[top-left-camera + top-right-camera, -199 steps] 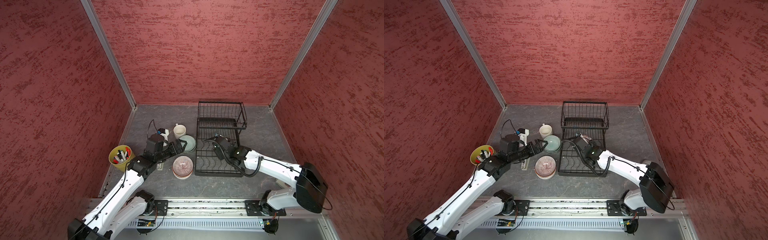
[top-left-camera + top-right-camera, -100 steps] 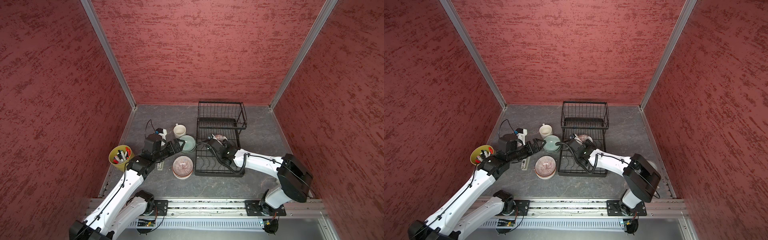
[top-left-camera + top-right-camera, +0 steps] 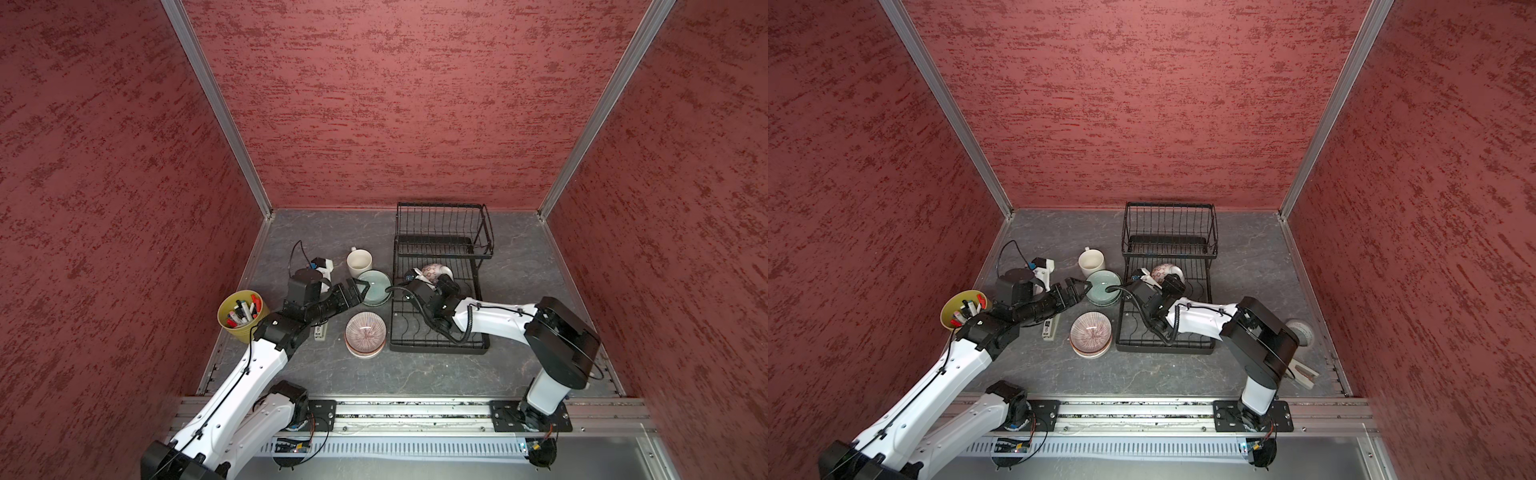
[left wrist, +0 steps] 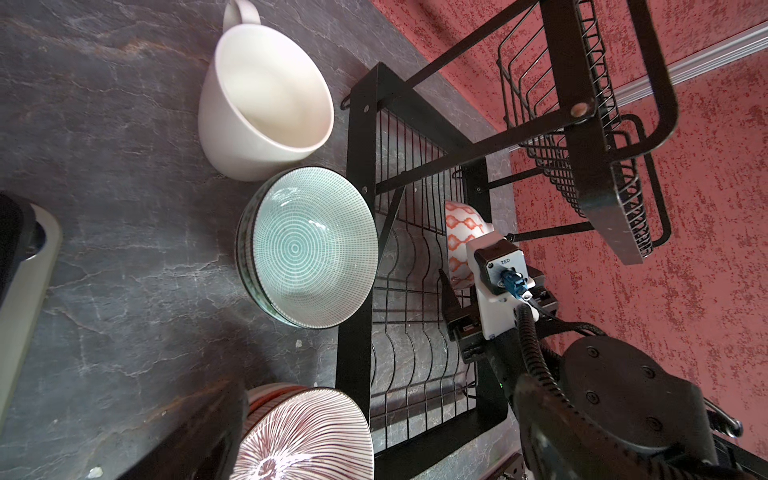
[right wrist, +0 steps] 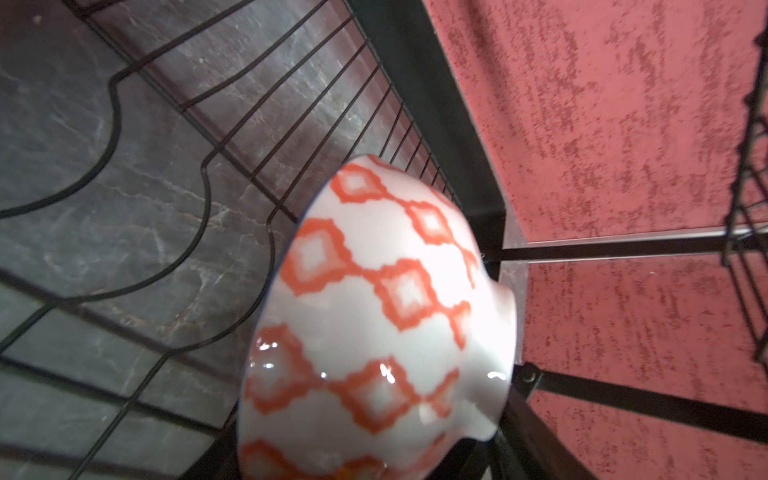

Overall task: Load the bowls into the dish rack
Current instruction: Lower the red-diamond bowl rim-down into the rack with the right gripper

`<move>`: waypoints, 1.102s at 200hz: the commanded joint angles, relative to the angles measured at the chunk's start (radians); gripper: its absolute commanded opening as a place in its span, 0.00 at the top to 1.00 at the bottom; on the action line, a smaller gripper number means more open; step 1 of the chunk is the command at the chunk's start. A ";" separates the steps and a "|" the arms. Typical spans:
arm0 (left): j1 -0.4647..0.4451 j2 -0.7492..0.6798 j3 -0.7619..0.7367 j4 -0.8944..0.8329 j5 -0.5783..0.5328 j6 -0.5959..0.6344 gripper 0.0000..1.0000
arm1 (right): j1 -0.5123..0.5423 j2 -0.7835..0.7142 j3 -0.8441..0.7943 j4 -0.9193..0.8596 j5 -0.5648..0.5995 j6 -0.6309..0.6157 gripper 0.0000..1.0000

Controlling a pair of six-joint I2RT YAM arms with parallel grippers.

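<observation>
The dish rack [image 3: 438,348] is a black wire frame toward the back right of the grey table [image 3: 523,266]. Wavy dividers cross its lower tier, and a smaller basket is raised at the far end. Just beside its left edge sit two short stacks of bowls. The pink-striped bowl [image 3: 365,330] tops the nearer stack. The pale green bowl [image 3: 376,286], ringed inside with fine teal lines, tops the farther one, just in front of the cream mug [image 3: 359,262]. The orange-patterned bowl [image 3: 434,272], white with orange diamonds, is inside the rack's lower tier, tipped on its side below the front of the upper basket.

The left arm [image 3: 257,365] stretches low and forward from the near rail. The left claw [image 3: 365,291] is spread wide and grasps nothing, hovering at the near rim of the pale green bowl. The right arm [image 3: 494,320] folds at its black elbow and reaches leftward over the rack. The right claw [image 3: 441,279] is clamped on the orange-patterned bowl.

The right wrist view is filled by the orange-patterned bowl [image 5: 374,311], with its foot ring turned sideways, its rim over the wavy wires, and the grip itself mostly hidden behind it. The left wrist view shows darker bowls stacked under the pale green bowl [image 4: 311,249]. It also shows the left claw's fingers [image 4: 25,266] far apart at the picture's edges.
</observation>
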 commanded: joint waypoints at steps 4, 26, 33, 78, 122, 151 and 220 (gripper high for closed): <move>0.010 0.001 -0.008 0.027 0.024 0.015 0.00 | -0.020 0.021 0.004 0.152 0.080 -0.100 0.47; 0.011 -0.004 -0.010 0.025 0.032 0.011 0.00 | -0.047 0.048 -0.001 0.215 0.085 -0.145 0.47; 0.010 -0.007 -0.010 0.023 0.033 0.012 0.00 | -0.057 0.059 -0.003 0.234 0.089 -0.162 0.47; 0.011 -0.014 -0.013 0.013 0.038 0.006 0.00 | -0.110 0.116 -0.022 0.405 0.130 -0.287 0.48; 0.012 -0.021 -0.019 0.013 0.040 -0.004 0.00 | -0.168 0.148 -0.022 0.510 0.121 -0.387 0.48; 0.012 -0.018 -0.021 0.009 0.042 -0.008 0.00 | -0.197 0.181 -0.003 0.542 0.100 -0.407 0.48; 0.010 -0.023 -0.025 0.010 0.043 -0.020 0.00 | -0.235 0.239 0.013 0.576 0.081 -0.444 0.46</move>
